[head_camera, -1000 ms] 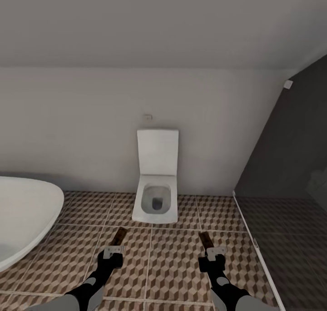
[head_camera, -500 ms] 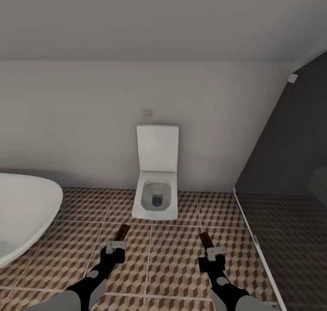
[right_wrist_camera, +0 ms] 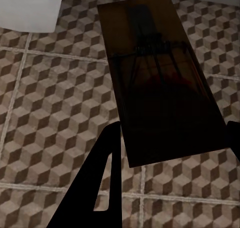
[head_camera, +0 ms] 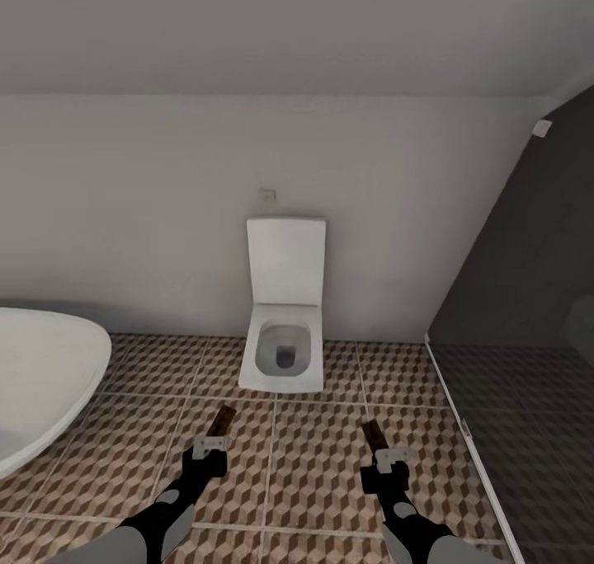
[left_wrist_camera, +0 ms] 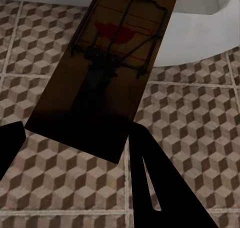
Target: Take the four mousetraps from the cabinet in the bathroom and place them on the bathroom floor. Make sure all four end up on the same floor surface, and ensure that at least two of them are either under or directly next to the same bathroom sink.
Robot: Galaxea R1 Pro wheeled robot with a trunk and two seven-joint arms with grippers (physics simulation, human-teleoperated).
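Note:
Each of my grippers carries one mousetrap above the cube-patterned bathroom floor. My left gripper is shut on a brown mousetrap, which the left wrist view shows as a board with wire parts and a red mark. On the other side, my right gripper is shut on a second mousetrap; its dark board and wire lie between the black fingers. Both traps point toward the toilet. The cabinet and the sink are out of view.
A white toilet stands against the pale wall straight ahead. The white oval bathtub fills the left side. A dark glass shower panel with a raised sill borders the right.
The whole view has shifted: the toilet and wall sit slightly higher and nearer, more floor shows ahead. Both grippers keep hold of their mousetraps in the same pose.

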